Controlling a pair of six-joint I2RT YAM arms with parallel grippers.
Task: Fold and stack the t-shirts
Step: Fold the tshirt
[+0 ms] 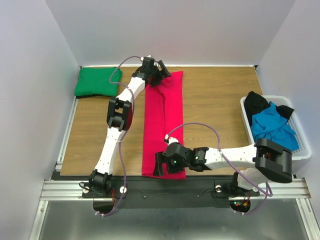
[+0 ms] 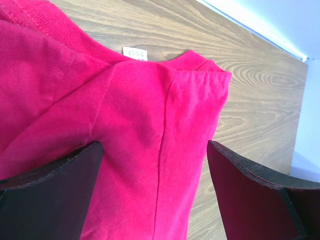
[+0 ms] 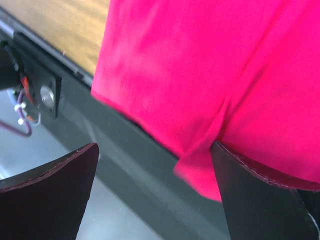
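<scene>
Along the middle of the desk (image 1: 215, 100), from far edge to near edge, lies the crimson red t-shirt (image 1: 164, 120), folded into one long strip, its hem spilling just over the near edge. The left gripper (image 1: 161, 72) hangs over the collar end at the far edge, jaws spread wide with nothing clasped, beside a small white label (image 2: 135, 52). The right gripper (image 1: 160, 165) sits at the hem, likewise released, one finger (image 3: 250, 190) against the cloth's corner. The left arm stretches alongside the strip's left side. One emerald green t-shirt (image 1: 95, 81) rests folded in the far left corner. At the right edge, one white basket (image 1: 300, 150) holds one bright blue t-shirt (image 1: 272, 127) and one black t-shirt (image 1: 255, 102), both crumpled. Four shirts in all.
</scene>
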